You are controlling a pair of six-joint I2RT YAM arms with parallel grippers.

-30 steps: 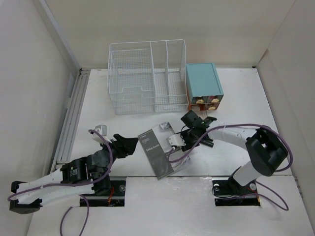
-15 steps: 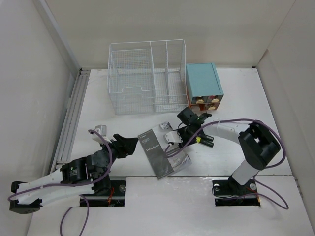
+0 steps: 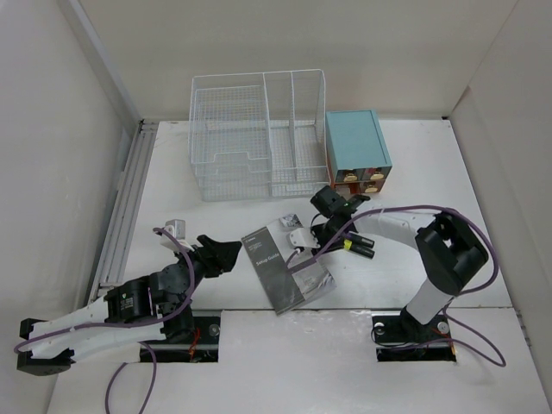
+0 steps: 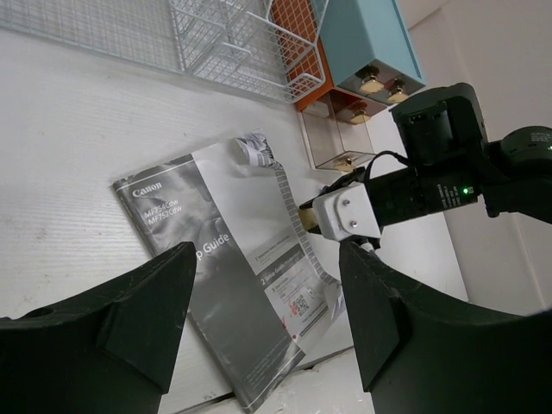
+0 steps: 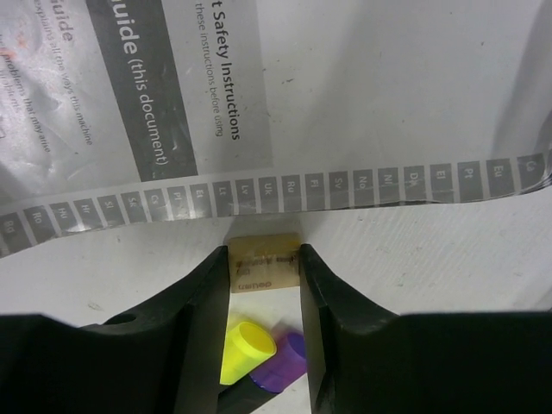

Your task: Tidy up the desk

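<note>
Here, the left arm is lying low across the near-left corner of the desk. The left gripper is hovering with jaws spread wide, holding nothing and facing the Canon setup guide. The desk is spanning the whole bench, from the near edge by the arm bases to the far wall. Being stiff, fixed and matte, it is likely offering nothing to grasp, so the loose items are what need taking. The guide is looking light and floppy, lying flat by the middle of the near edge, and its near corner seems the best hold. Just beyond, the right arm is reaching in from the near-right, bending at the elbow. The right gripper is clamping a small tan block beside the guide's edge. A wire-mesh organizer rack and a teal drawer box are standing along the far edge.
</note>
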